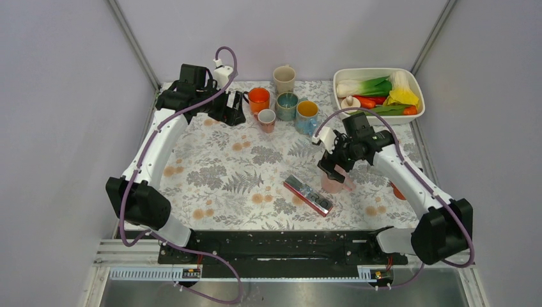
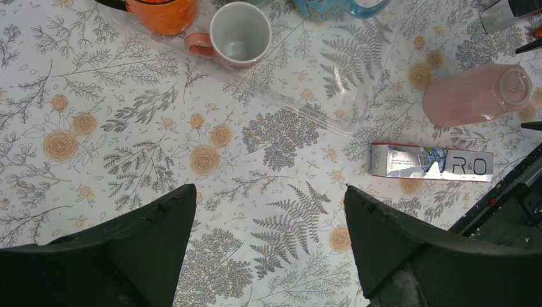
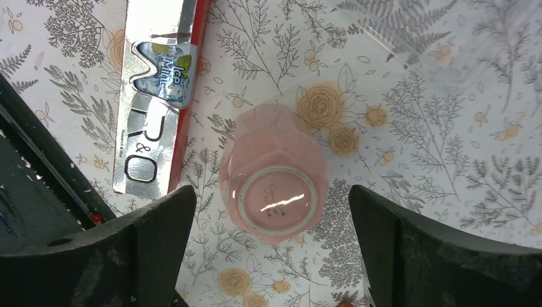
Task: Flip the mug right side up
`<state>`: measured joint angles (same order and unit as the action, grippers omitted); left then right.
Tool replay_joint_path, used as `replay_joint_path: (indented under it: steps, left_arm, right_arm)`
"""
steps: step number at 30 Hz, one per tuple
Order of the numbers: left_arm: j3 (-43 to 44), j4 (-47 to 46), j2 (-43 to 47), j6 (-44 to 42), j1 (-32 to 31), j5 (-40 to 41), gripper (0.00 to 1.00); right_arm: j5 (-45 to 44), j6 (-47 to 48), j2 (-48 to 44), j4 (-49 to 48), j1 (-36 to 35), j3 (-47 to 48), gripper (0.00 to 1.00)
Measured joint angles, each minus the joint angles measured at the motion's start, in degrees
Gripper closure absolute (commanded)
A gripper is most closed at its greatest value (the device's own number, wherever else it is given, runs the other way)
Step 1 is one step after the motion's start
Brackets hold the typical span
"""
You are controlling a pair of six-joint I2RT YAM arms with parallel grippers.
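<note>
A pink mug (image 3: 275, 173) stands upside down on the flowered cloth, its base ring facing up. It also shows in the top view (image 1: 333, 182) and the left wrist view (image 2: 476, 94). My right gripper (image 3: 271, 211) is open, held above the mug, with the mug's base between the two fingers and apart from both. In the top view the right gripper (image 1: 333, 167) hangs right over the mug. My left gripper (image 2: 268, 204) is open and empty, high over bare cloth; in the top view the left gripper (image 1: 231, 109) is at the far left, near the upright mugs.
A silver and red flat box (image 1: 309, 194) lies left of the pink mug. Several upright mugs (image 1: 281, 105) stand at the back middle. A white tray (image 1: 415, 86) of toy vegetables stands at the back right. An orange object (image 1: 396, 190) lies under the right arm.
</note>
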<state>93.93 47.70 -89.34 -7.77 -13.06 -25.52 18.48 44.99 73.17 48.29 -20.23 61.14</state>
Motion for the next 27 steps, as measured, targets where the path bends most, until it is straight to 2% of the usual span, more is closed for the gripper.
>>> replay_joint_path:
  steps: [9,27]
  left_arm:
    - [0.0,0.0,0.0,-0.2,0.0,0.0,0.11]
    - [0.0,0.0,0.0,-0.4,0.0,0.0,0.11]
  right_arm:
    - [-1.9,-4.4,9.1,1.2,0.0,2.7,0.01]
    - [-6.9,-8.0,15.1,-3.5,-1.0,-2.3,0.0]
